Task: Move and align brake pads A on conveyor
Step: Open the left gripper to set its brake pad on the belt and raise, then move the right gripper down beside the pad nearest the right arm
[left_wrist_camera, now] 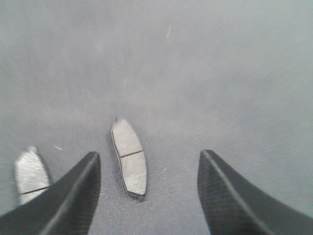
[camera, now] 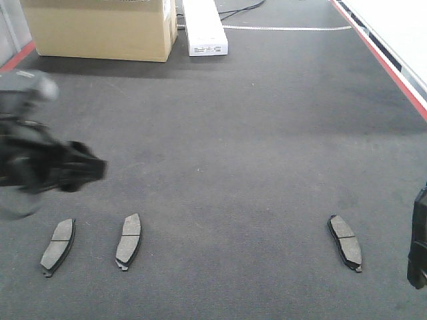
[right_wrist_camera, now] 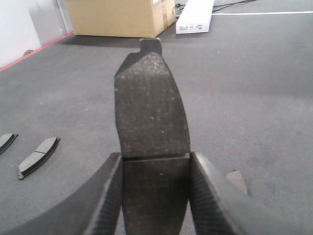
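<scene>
Right gripper point(right_wrist_camera: 155, 196) jaws are clamping one brake pad point(right_wrist_camera: 150, 112) for aligning | left gripper point(left_wrist_camera: 149, 196) jaws are standing apart over pad point(left_wrist_camera: 129, 156) at lower centre on conveyor point(camera: 253, 133)

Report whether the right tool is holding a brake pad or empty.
Holding one. In the right wrist view, the right tool is shut on a brake pad, its fingers pressed against both of the pad's long edges.

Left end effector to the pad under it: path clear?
Nothing visible blocks it. The left end effector is open, with bare conveyor between its fingers and the brake pad lying flat. A second pad lies off to the side.
</scene>
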Available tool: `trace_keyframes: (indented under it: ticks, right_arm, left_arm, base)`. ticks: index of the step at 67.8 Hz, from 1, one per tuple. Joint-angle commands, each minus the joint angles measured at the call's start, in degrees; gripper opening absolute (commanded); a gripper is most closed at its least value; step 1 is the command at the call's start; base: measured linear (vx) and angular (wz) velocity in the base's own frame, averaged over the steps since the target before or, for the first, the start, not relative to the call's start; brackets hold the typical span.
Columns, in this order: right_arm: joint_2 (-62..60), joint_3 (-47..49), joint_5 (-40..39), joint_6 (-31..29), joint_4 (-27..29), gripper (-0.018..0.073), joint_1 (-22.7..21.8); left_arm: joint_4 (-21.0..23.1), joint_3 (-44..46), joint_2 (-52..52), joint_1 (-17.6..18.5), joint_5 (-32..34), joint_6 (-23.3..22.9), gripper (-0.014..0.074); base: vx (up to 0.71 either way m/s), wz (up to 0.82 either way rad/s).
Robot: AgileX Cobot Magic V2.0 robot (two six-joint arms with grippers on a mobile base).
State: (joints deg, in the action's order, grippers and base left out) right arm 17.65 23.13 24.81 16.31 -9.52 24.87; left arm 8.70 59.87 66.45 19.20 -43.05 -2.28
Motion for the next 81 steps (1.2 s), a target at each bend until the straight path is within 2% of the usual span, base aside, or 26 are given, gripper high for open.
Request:
trace_keyframes:
  ticks: [1, 24, 33, 42, 52, 81]
  right_arm:
    - [0.4, 1.8, -5.6, -0.2, -0.8, -0.0004, -0.2]
    - [0.4, 1.8, -5.6, -0.2, -0.8, -0.0004, -0.2]
    - [0.4, 1.8, -5.6, -0.2, -0.8, -0.0004, -0.2]
    - [0.4, 1.8, -5.6, -0.2, -0.8, -0.0004, -0.2]
    - [0.4, 1.8, -5.6, -0.2, -0.8, -0.0004, -0.2]
    - [0.4, 1.8, -5.6, -0.2, -0.8, -0.0004, -0.2]
  left_arm:
    - [0.4, -2.8, -8.0, 0.2, 4.2, 0.3, 0.0396]
    - [0.4, -21.4, -36.4, 0.2, 6.0, 0.2, 0.0396]
    - [0.4, -25.6, -46.7, 0.2, 5.1, 2.3, 0.0396]
    - [0.4, -27.8, -55.1, 0.2, 4.4, 2.3, 0.0396]
    - [0.3, -28.8, -59.6, 0.2, 4.7, 3.0, 0.0396]
    - [0.4, -29.4, -60.0, 0.2, 1.9, 2.9, 0.0396]
  base:
    - [0.00, 0.00]
    - [0.00, 0.00]
    - [0.00, 0.00]
    - [0.00, 0.00]
    - [0.00, 0.00]
    - [0.00, 0.00]
